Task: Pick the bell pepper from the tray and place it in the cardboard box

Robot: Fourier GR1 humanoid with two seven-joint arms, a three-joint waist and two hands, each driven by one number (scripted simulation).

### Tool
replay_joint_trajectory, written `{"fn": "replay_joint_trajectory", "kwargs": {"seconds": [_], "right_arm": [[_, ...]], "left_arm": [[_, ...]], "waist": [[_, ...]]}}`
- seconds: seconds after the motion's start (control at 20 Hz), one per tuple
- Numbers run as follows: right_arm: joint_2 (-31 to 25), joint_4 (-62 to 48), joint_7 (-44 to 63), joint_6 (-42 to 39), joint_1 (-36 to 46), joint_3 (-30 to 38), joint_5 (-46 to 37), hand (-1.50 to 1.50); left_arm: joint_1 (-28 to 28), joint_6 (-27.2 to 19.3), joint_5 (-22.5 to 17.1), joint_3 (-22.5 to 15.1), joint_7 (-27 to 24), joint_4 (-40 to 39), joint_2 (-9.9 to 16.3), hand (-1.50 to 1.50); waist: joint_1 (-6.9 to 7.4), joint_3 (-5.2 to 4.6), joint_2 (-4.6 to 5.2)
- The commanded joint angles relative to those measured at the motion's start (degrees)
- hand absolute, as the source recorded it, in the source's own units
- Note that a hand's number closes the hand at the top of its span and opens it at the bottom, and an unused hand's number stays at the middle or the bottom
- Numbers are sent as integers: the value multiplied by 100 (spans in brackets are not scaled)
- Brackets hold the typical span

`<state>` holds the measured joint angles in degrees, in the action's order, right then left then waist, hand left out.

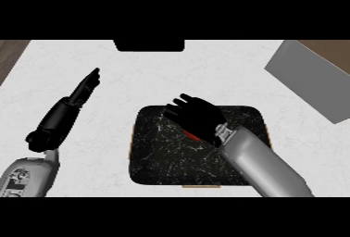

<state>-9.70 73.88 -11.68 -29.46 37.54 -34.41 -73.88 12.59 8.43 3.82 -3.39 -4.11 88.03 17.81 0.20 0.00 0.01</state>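
Observation:
A black, white-veined tray (164, 162) lies at the centre of the white counter. My right hand (196, 115) is over the tray's upper middle, fingers curled downward. A small red patch of the bell pepper (193, 136) peeks out under the palm's left edge; the hand hides the rest. The box (311, 78), seen as a grey slanted slab, stands at the upper right, well apart from the hand. At the left of the counter my left hand (82, 92) rests with straight fingers pointing away, holding nothing.
A dark flat object (149, 45) sits at the counter's far edge, top centre. Wood floor shows past the counter's upper left corner. Bare white counter lies between the tray and the box.

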Motion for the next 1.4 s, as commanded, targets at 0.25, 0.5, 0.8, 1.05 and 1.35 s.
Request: {"fn": "replay_joint_trajectory", "kwargs": {"seconds": [0.25,0.5,0.8,1.05,1.35], "right_arm": [[182,-1051,-701,537,23,353,-436,-150],[278,-1089,-1230,1436,-27,139,-577,150],[565,-1468,-1563,2088,279,549,-678,150],[467,-801,-1533,2100,-98,930,-419,150],[841,-1809,431,2113,415,3074,398,150]], "left_arm": [[-8,225,106,235,63,130,-54,0],[301,176,220,155,90,-159,-206,0],[-254,405,121,289,-3,282,-125,0],[-58,222,335,265,-123,-78,-299,0],[53,291,227,273,54,90,-259,0]], "waist": [[18,0,6],[-10,1,7],[33,1,1],[-54,-1,-5],[34,7,69]]}}
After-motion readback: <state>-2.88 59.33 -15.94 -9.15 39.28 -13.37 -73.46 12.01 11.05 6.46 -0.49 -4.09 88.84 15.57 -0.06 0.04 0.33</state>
